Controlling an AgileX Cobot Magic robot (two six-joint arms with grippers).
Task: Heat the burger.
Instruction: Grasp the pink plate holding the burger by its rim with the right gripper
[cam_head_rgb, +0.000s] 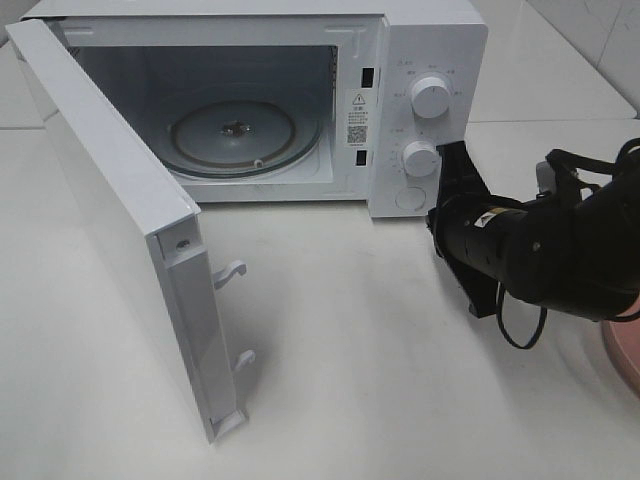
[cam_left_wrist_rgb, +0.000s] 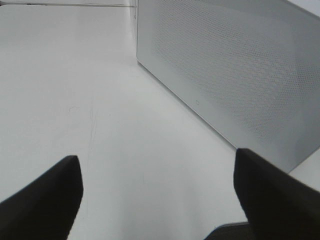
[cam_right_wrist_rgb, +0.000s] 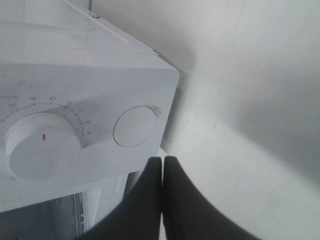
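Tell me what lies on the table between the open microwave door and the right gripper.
Nothing: the exterior high view shows only bare white table between the door and the shut right gripper.

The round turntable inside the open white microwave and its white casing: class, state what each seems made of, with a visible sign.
The round turntable looks like clear glass: see-through, with glinting rings. The white casing looks like painted metal or plastic, smooth, faintly glossy; which one stays open.
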